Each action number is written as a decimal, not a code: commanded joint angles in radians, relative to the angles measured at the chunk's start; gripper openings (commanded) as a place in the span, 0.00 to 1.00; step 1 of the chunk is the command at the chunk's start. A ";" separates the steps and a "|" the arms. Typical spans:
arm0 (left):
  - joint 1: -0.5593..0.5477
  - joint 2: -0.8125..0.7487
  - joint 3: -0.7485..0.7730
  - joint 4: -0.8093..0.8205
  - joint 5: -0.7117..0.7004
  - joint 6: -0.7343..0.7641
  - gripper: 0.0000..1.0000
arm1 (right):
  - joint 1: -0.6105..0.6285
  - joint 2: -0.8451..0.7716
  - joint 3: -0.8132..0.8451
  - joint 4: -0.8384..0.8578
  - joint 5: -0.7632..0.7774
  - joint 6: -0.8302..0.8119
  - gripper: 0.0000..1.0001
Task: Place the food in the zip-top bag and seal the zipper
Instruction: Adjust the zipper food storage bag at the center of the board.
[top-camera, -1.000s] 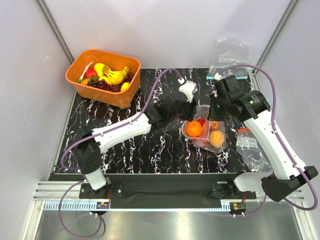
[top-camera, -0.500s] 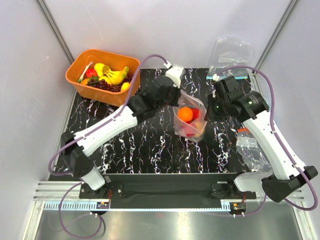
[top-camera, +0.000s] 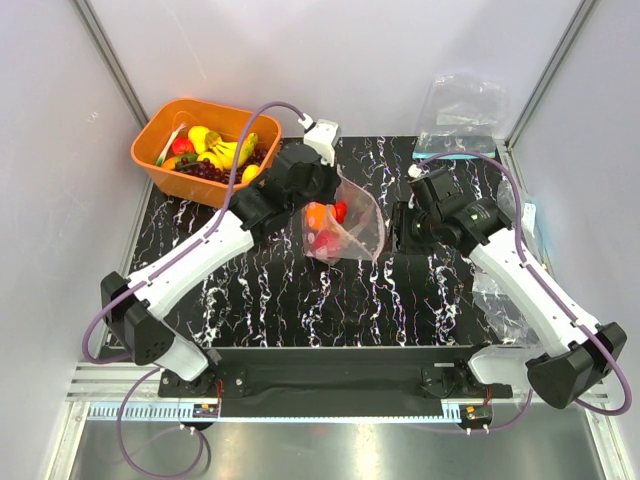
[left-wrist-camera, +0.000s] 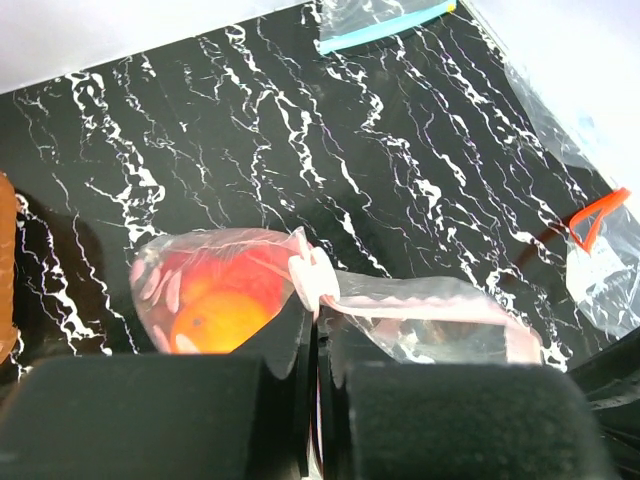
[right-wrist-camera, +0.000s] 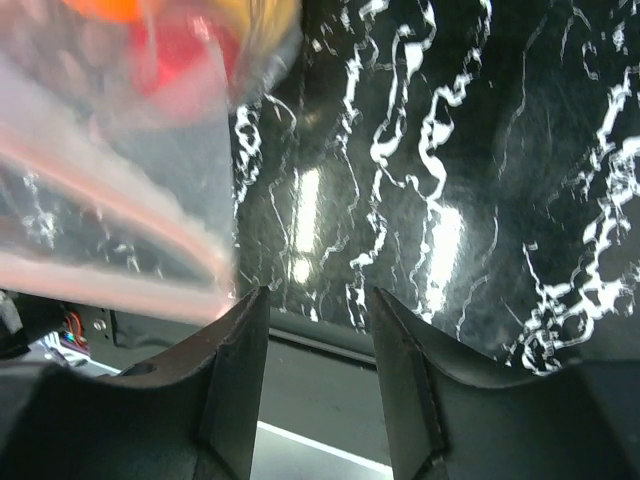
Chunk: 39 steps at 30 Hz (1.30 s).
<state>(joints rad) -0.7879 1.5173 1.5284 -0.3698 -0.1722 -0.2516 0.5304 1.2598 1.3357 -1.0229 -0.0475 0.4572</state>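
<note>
The zip-top bag (top-camera: 360, 232) hangs above the black marbled table, and my left gripper (top-camera: 323, 203) is shut on its mouth. Inside it sits the food: an orange (top-camera: 317, 215) and red fruits (top-camera: 340, 211). In the left wrist view my left gripper (left-wrist-camera: 318, 330) pinches the pale pink zipper (left-wrist-camera: 430, 312), with the orange (left-wrist-camera: 215, 320) showing through the plastic on the left. My right gripper (top-camera: 402, 228) stands open just right of the bag. In its wrist view my right gripper (right-wrist-camera: 318, 335) holds nothing, and the blurred bag (right-wrist-camera: 110, 180) lies off to the upper left.
An orange bin (top-camera: 205, 190) with bananas and grapes stands at the back left. A spare clear bag with a teal strip (top-camera: 460, 105) lies at the back right. Another clear bag (top-camera: 505, 290) lies along the right edge, and it shows a red tab (left-wrist-camera: 600, 210).
My left gripper shut on the bag's mouth, then lifted and carried the bag left and towards the back. My right gripper opened, let go of the bag, and swung slightly left.
</note>
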 joint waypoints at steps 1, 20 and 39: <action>0.024 -0.045 0.001 0.058 0.054 -0.017 0.03 | 0.013 0.006 0.014 0.095 -0.020 0.011 0.52; 0.092 -0.019 0.009 0.054 0.132 -0.032 0.08 | 0.124 -0.154 -0.062 0.325 -0.051 0.032 0.62; 0.102 -0.023 0.022 0.012 0.129 -0.031 0.10 | 0.353 0.096 -0.043 0.388 0.363 0.133 0.61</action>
<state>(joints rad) -0.6933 1.5177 1.5272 -0.3737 -0.0570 -0.2852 0.8753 1.3396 1.2839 -0.6956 0.2035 0.5461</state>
